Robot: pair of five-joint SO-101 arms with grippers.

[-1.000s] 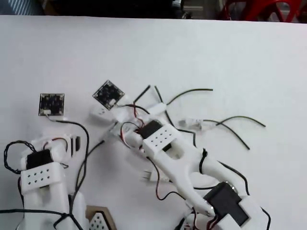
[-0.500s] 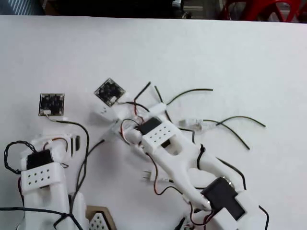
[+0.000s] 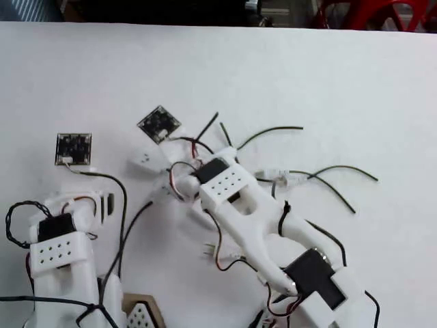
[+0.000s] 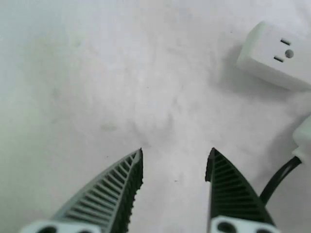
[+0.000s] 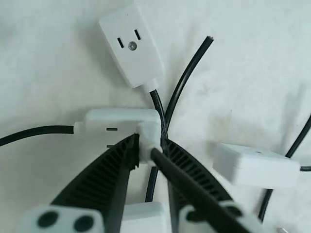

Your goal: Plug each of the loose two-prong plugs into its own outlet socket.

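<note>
My right gripper [image 5: 145,145] is shut on a small white plug [image 5: 147,136]. The plug is pressed against a white connector block [image 5: 116,121] with a black cord leading away. Just beyond lies a white outlet socket [image 5: 131,43], face up. In the high view the right gripper [image 3: 166,179] is at mid-table beside that socket [image 3: 145,158]. A loose two-prong plug [image 3: 212,251] lies beside the right arm, and another plug [image 3: 273,174] lies among the cords. My left gripper [image 4: 175,160] hangs open over bare table, with a socket [image 4: 279,56] off to one side.
Two small black circuit boards [image 3: 74,148] [image 3: 158,125] above the white table [image 3: 328,82] are my wrist cameras. Loose black cords [image 3: 334,179] spread to the right of the right arm. Another white block [image 5: 255,165] lies close to the right fingers. The far half of the table has free room.
The right arm has pushed forward and to the left. The nearer circuit board and its wire have shifted with the arm. The left arm has not moved.
</note>
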